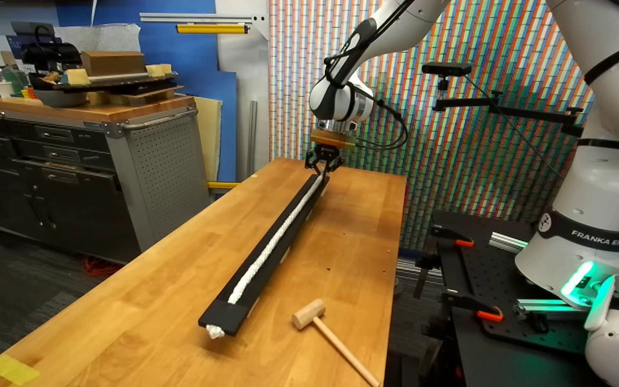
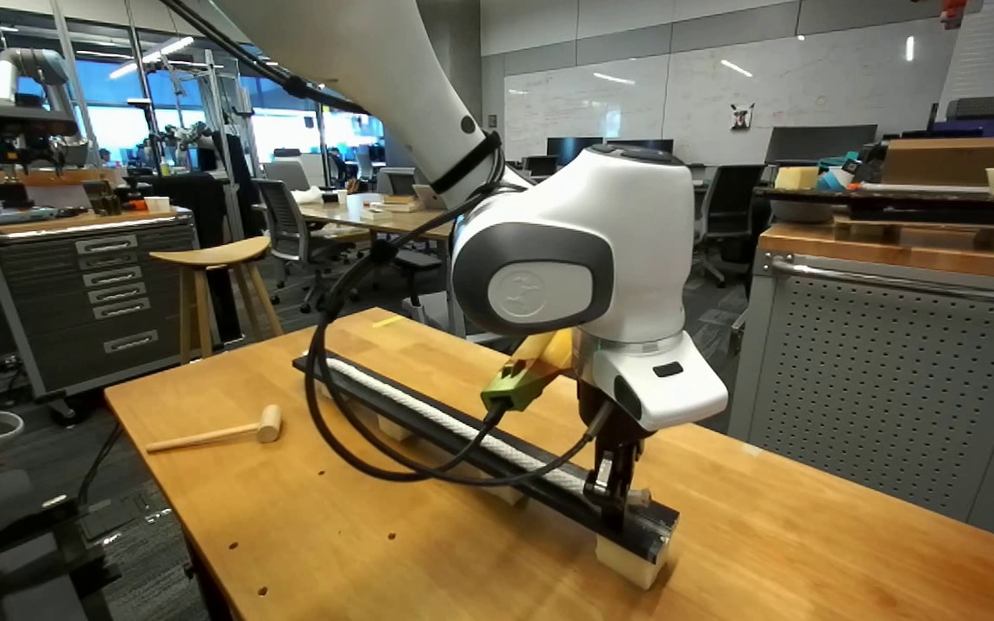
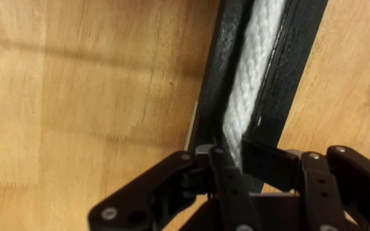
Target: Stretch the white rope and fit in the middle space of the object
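Reads "FRANKA EMIKA" in white on the black band [image 1: 591, 236] round the arm's base [image 1: 556, 266], near a round emblem [image 1: 545, 222].

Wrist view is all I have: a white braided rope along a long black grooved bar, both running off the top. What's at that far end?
Observer: In an exterior view, what looks like the bunched tip of the white braided rope pokes out of the long black grooved bar, at the end away from the black two-fingered hand.
Operator: Is the bar raised on anything?
Observer: Yes, in an exterior view, pale rectangular blocks hold it off the wooden tabletop.
Operator: Anything lying near it?
Observer: A pale wooden mallet, seen in both exterior views, lies beside the bar, not touching it.
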Robot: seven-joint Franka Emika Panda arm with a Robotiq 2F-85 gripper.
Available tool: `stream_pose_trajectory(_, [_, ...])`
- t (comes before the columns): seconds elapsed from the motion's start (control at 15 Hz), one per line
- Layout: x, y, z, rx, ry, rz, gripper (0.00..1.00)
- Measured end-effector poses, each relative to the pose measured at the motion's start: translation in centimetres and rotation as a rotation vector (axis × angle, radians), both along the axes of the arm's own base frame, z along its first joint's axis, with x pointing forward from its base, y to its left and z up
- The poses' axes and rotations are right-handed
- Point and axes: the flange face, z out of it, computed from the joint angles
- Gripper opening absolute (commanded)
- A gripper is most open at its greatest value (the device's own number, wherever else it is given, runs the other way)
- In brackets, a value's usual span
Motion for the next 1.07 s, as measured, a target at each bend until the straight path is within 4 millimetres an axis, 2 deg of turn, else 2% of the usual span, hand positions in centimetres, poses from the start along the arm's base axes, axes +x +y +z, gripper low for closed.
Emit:
stream_pose_trajectory(0.13, [0.2,0.0,0.1,-0.002,-0.004,0.002,0.03])
stream_pose_trajectory(0.2, [0.4,0.0,0.2,-0.003,-0.006,0.003,0.08])
stream_pose_trajectory(0.27, [0.5,0.0,0.2,-0.004,-0.007,0.004,0.27])
stream_pose_trajectory(0.33, [0.6,0.0,0.3,-0.005,-0.009,0.005,0.39])
stream_pose_trajectory(0.87, [1.0,-0.3,0.8,-0.012,-0.021,0.005,0.98])
stream_pose_trajectory(1.07, [1.2,-0.3,1.0,-0.014,-0.026,0.006,1.00])
